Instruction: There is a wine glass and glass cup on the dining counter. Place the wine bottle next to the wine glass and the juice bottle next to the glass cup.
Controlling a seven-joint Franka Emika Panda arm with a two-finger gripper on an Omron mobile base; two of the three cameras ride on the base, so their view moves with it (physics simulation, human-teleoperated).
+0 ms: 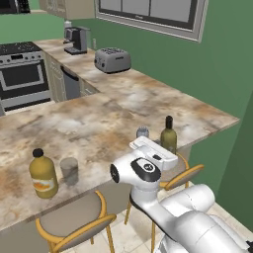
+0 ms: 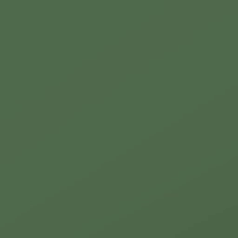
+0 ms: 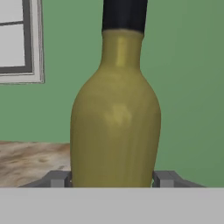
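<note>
At the marbled beige-and-brown dining counter's (image 1: 99, 123) near edge, the gripper's (image 3: 112, 178) 2 fingers pinch the slim olive-green wine bottle (image 1: 169, 135) standing at 3 o'clock of what seems the clear wine glass (image 1: 143, 132), which a sideways drag could topple.

Marbled worktop (image 1: 99, 123) in front of me, L-shaped, a few bits on it

Near my edge there's the juice bottle (image 1: 43, 174) just beside the glass cup (image 1: 69, 170); further right the wine glass (image 1: 143, 132) and wine bottle (image 1: 169, 136) stand close together. Toaster (image 1: 112, 60) and coffee machine (image 1: 76, 39) sit on the far run.
</note>
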